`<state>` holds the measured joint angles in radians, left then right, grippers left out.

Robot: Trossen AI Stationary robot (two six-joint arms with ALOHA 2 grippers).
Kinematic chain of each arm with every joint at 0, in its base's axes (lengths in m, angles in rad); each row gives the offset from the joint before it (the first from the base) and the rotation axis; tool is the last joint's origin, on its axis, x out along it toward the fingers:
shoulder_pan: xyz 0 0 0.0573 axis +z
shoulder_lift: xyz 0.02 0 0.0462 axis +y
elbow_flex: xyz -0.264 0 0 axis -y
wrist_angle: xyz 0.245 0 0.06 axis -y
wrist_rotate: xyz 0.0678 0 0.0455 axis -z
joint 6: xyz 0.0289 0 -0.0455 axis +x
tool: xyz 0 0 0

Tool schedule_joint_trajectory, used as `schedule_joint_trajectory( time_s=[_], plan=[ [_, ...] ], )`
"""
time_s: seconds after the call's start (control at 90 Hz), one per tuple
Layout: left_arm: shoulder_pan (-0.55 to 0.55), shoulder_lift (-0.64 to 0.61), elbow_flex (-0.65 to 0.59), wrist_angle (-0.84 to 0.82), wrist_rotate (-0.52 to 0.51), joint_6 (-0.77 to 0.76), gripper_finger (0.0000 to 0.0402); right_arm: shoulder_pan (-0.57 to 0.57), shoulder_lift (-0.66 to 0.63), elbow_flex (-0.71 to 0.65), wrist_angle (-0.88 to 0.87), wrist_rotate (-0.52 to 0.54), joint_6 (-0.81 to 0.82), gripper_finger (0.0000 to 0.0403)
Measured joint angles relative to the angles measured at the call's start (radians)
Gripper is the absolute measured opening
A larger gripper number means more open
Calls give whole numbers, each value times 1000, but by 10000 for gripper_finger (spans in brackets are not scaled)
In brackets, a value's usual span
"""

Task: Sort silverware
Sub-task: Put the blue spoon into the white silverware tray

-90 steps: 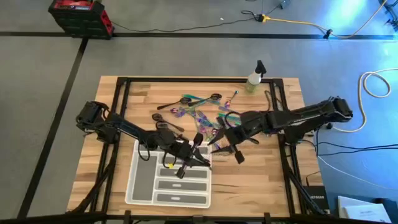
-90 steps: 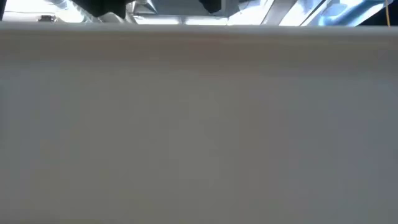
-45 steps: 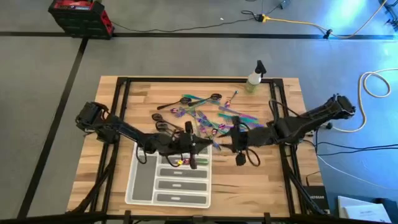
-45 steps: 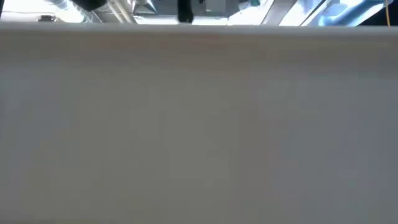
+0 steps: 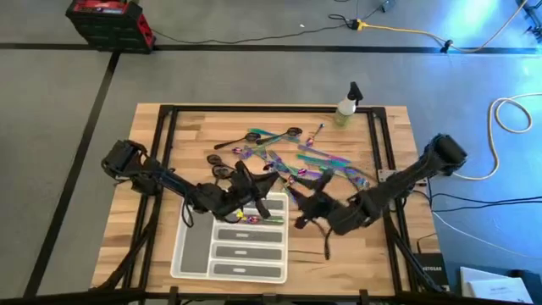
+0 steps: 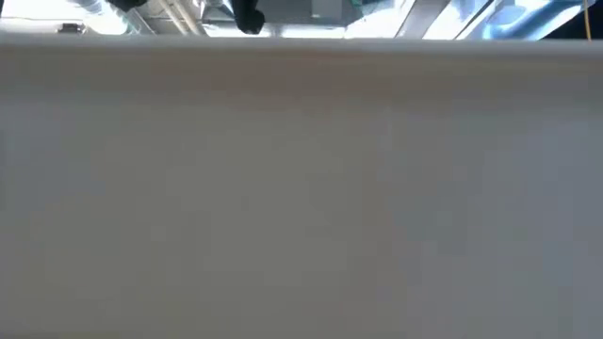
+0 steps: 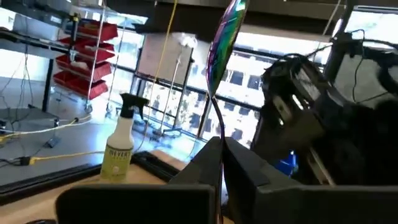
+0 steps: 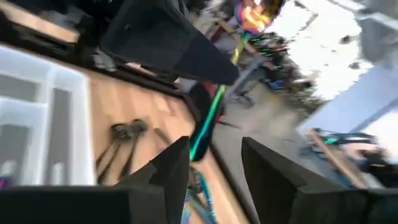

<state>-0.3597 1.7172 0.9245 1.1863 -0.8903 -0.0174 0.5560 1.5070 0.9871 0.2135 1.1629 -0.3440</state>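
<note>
- High view: left gripper (image 5: 254,196) sits over the far end of the white tray (image 5: 193,250); right gripper (image 5: 306,209) is just off the tray's far right corner. The two tools are near each other at table centre.
- High view only: loose silverware pile (image 5: 292,161) spread on the wood table (image 5: 373,254) beyond both grippers, iridescent pieces mixed with dark ones (image 5: 222,171). Spray bottle (image 5: 346,105) stands at the far edge. A few pieces (image 5: 241,219) lie in the tray's far compartment.
- Low view: blocked by a pale blank surface, only a strip of ceiling and a bit of dark arm along the upper edge. No use for the table.
- Left wrist view: fingers (image 7: 249,168) pinched tight on the thin stem of an iridescent spoon (image 7: 225,34), standing upright, bowl uppermost. Spray bottle (image 7: 120,146) behind it, right arm's dark body (image 7: 311,99) close by.
- Right wrist view: fingers (image 8: 171,168) stand apart, nothing between them that I can see. Past them the left gripper's dark finger (image 8: 180,50) holds the same spoon (image 8: 252,15), green-teal handle angled down. Dark pieces (image 8: 124,134) lie on the wood next to the tray wall (image 8: 68,81).
- Held spoon is lifted off the table, over the tray's far end.
</note>
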Motion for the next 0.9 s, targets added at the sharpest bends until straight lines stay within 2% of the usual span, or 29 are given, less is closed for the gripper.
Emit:
schedule_joint_trajectory(
  time_s=[0.078,0.189,0.344,0.522,0.9],
  plan=[
    [0,0,0,10,-29,19,0,0,48,0,167,11,-96,131],
    [0,0,-1,10,-56,21,0,-1,83,0,319,5,-126,131],
    [0,0,-1,13,-56,-5,0,-33,88,0,342,1,-124,131],
    [0,0,-1,13,-56,-7,0,-77,88,0,342,-62,-8,131],
    [1,0,-1,13,-53,-50,0,-107,88,0,314,-74,49,131]
  ],
)
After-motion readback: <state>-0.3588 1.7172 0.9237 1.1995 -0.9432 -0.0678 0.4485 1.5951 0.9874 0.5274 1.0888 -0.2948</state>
